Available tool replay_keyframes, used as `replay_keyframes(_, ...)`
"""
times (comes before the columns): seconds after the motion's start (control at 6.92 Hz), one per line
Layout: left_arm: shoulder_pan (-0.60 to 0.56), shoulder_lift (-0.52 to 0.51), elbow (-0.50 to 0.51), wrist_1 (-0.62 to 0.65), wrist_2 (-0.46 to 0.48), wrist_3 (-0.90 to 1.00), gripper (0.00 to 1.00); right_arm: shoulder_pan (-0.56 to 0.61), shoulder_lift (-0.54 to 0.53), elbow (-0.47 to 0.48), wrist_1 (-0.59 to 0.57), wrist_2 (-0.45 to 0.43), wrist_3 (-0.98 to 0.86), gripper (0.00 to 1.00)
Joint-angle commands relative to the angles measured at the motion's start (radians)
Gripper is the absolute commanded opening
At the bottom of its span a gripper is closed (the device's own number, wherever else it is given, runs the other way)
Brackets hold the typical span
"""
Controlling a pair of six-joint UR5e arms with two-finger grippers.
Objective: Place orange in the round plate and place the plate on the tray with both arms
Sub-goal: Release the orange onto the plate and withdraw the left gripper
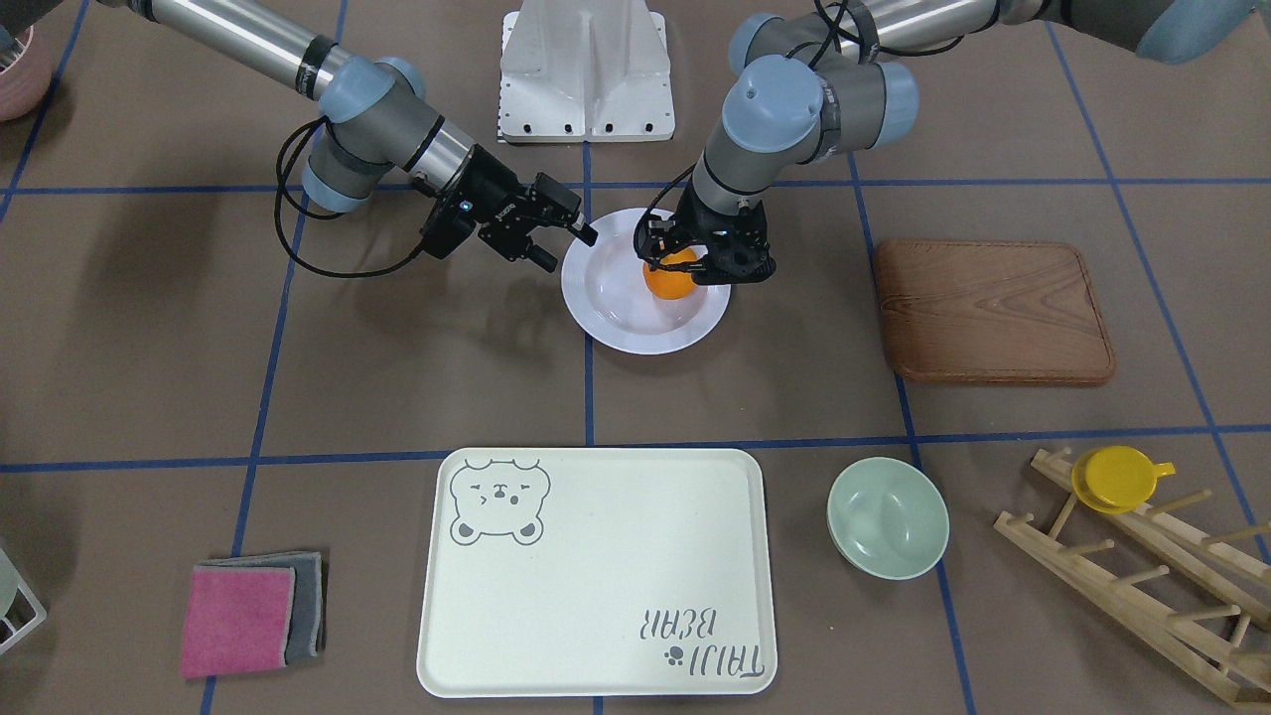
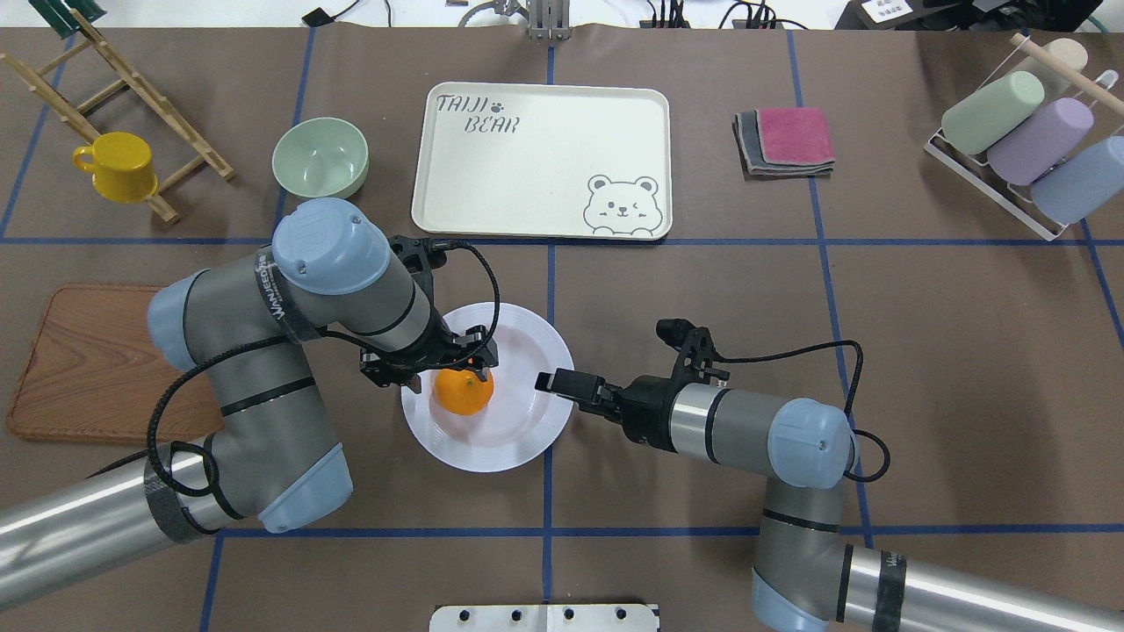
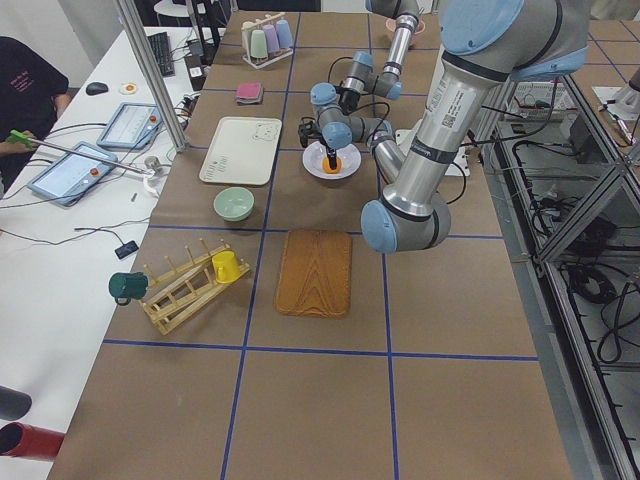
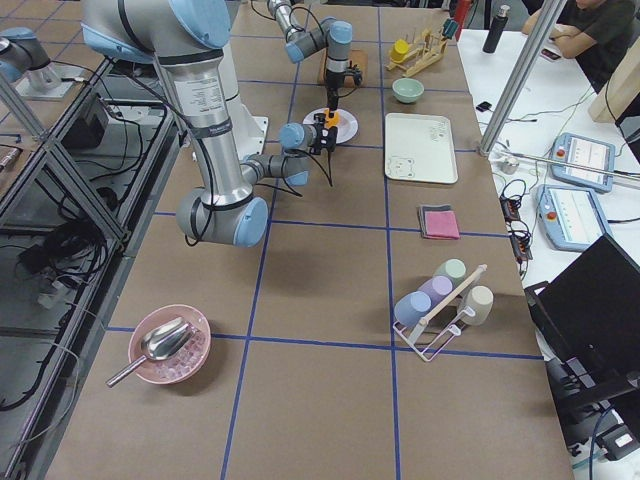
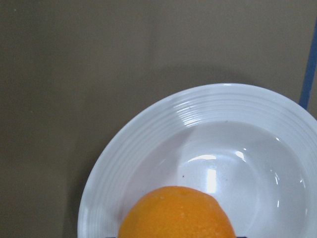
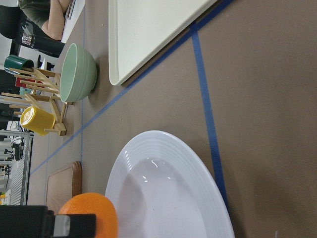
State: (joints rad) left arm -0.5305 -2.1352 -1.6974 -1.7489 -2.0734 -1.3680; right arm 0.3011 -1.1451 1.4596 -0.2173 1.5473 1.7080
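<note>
Arms come first by bulk: the left arm [image 2: 334, 263] bends down over the middle of the brown tabletop [image 1: 397, 377], and the right arm [image 2: 746, 430] reaches in low and nearly level from the other side. Next, the cream tray [image 1: 596, 556] with its bear drawing lies flat on the far side of a blue tape line from the robot, bare and well apart from both arms. A brown wooden board [image 1: 993, 308] lies on the robot's left side of the tabletop. The white round plate [image 1: 616, 308] sits on the tabletop between the tray and the robot's base, not touching the tray. A pale green bowl [image 1: 887, 516] stands just beside the tray's left end. The orange [image 1: 670, 281] rests inside the plate, toward its left half. The left gripper [image 1: 685, 260] points straight down over the fruit, its jaws standing on either side of the orange and wide apart. The right gripper [image 1: 566, 248] lies at the plate's right rim with its jaws apart and holding nothing; whether a jaw touches the rim cannot be told.
</note>
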Motion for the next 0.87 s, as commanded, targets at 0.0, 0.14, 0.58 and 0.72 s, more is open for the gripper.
replay_keyframes(0.0,0.000,0.001,-0.005,-0.006,0.010,0.006,0.98,-0.007,0.037,-0.044,0.002,-0.003,-0.001,1.00)
replay_keyframes(0.14,-0.005,0.003,-0.014,-0.004,0.010,0.006,0.98,-0.008,0.047,-0.056,0.004,-0.004,-0.001,0.99)
replay_keyframes(0.58,-0.100,0.039,-0.100,0.006,-0.040,0.036,0.98,-0.007,0.041,-0.056,0.041,-0.001,0.002,0.29)
replay_keyframes(0.72,-0.182,0.066,-0.134,0.006,-0.122,0.102,0.98,-0.005,0.039,-0.054,0.074,-0.001,0.010,0.06)
